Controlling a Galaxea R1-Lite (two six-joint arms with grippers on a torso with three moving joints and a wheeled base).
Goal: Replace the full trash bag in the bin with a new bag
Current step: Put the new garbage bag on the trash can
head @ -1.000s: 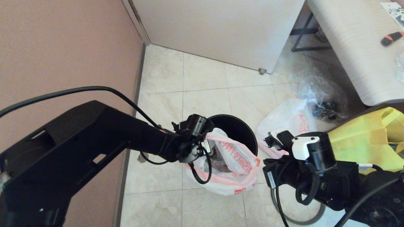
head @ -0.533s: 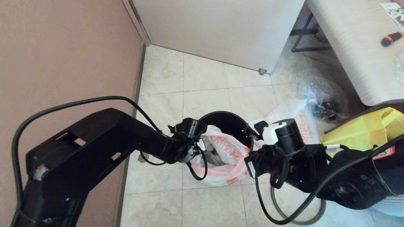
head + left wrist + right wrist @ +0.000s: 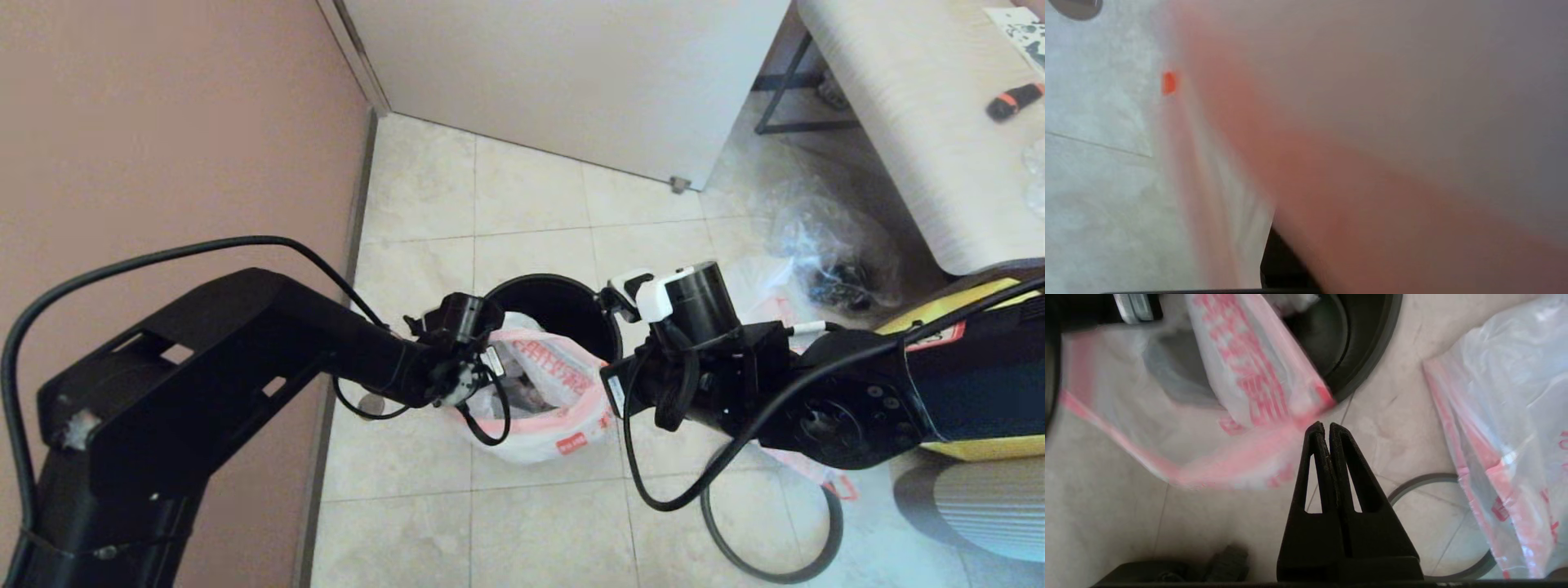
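Note:
The full trash bag (image 3: 543, 392), white with a pink rim band and red print, hangs over the near side of the black bin (image 3: 563, 298) and sags to the floor. My left gripper (image 3: 478, 359) is shut on the bag's rim at its left side; the bag's plastic (image 3: 1372, 163) fills the left wrist view. My right gripper (image 3: 1326, 426) is shut and empty, its tips just short of the pink band (image 3: 1237, 465). The bin (image 3: 1367, 343) lies beyond. The new bag (image 3: 1506, 416) lies flat on the floor to the right, mostly under my right arm (image 3: 735, 384).
The dark grey hoop (image 3: 767, 563) lies on the tiles below my right arm. A clear crinkly bag (image 3: 833, 253) and a yellow bag (image 3: 947, 306) sit at the right beneath a table (image 3: 898, 122). A wall (image 3: 163, 122) runs close along the left.
Both arms moved left. The left gripper drew the full bag left with it. The right arm swung in from the yellow bag's side to the full bag's right side.

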